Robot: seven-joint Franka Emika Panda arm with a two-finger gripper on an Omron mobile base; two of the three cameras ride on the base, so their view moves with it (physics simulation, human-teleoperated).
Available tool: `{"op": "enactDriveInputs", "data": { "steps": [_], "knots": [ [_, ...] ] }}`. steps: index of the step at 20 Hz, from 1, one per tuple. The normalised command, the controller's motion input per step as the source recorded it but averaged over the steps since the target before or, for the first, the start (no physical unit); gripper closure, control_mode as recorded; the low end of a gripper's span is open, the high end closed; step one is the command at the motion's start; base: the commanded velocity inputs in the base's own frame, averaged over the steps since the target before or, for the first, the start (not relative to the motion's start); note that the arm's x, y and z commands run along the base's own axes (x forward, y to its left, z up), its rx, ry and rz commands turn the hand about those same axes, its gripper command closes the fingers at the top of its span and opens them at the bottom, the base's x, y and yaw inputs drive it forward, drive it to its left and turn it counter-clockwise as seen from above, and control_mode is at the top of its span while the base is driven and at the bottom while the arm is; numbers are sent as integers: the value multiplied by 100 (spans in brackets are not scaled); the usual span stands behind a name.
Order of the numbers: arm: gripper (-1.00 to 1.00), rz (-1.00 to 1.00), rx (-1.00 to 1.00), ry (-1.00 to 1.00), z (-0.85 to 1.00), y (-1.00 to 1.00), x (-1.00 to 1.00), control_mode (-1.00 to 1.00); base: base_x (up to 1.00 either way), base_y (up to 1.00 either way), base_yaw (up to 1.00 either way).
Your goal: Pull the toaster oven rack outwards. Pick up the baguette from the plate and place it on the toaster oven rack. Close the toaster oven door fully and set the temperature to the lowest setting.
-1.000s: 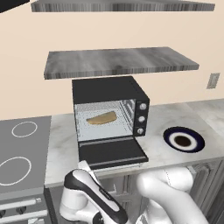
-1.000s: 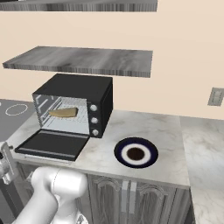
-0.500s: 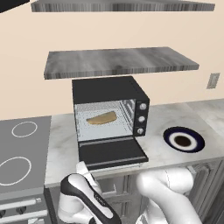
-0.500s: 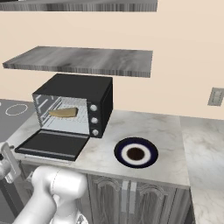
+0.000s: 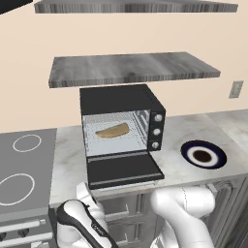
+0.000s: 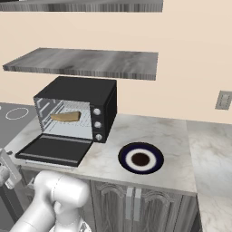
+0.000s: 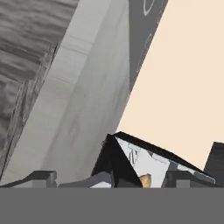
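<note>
Gripper (image 7: 107,177) spread wide, empty, below the lowered toaster oven door (image 5: 123,169) edge.

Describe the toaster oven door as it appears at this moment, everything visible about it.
The toaster oven door is a black rectangular panel, swung fully down and lying roughly flat over the marble counter's front edge. It is hinged along the bottom of the oven's cavity, with a pale silver bar handle along its outer edge. Nothing rests on it, and the gripper isn't touching it.

I can read no text, label, brand or number anywhere. The knobs (image 5: 156,131) on the oven (image 5: 121,131) carry no legible markings, and the wall plate (image 6: 223,100) at the far right is blank.
</note>
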Motion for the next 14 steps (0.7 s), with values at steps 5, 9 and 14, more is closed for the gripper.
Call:
{"op": "enactDriveInputs", "data": {
  "steps": [5,9,14],
  "knots": [
    [100,-21,-67,0,68,45,0,-100,0,0,0],
    [100,-23,-65,0,62,34,0,-100,0,0,0],
    [100,-23,-67,0,50,40,0,-100,0,0,0]
  ]
}}
